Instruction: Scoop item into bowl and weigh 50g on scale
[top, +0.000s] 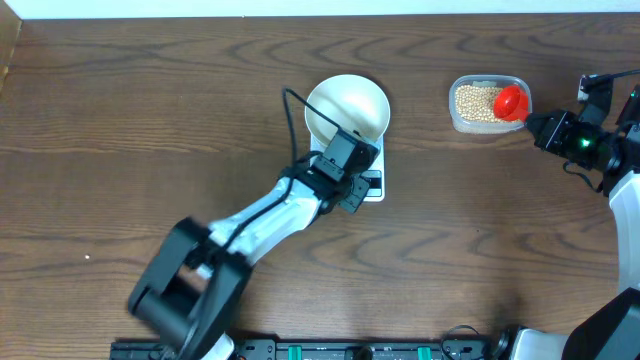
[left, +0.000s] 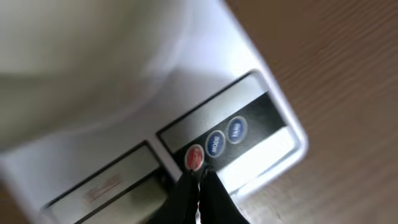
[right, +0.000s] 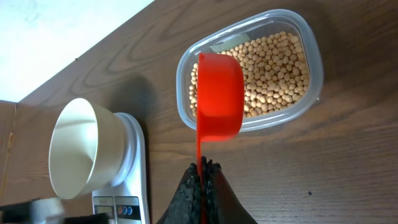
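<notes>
A robot lab bench — wood-grain table (top: 120, 110), black mounting rail (top: 330, 351) along its edge.

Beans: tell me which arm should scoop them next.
Right. The right gripper is shut on the red scoop, held over the beans in the tub. The left gripper is shut at the buttons of the scale, far from the tub.

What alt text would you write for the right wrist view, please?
The right gripper, shut on the handle of a red scoop, holds its cup over the edge of a clear tub of beige beans. At the picture's left, a white bowl sits on a white scale.
</notes>
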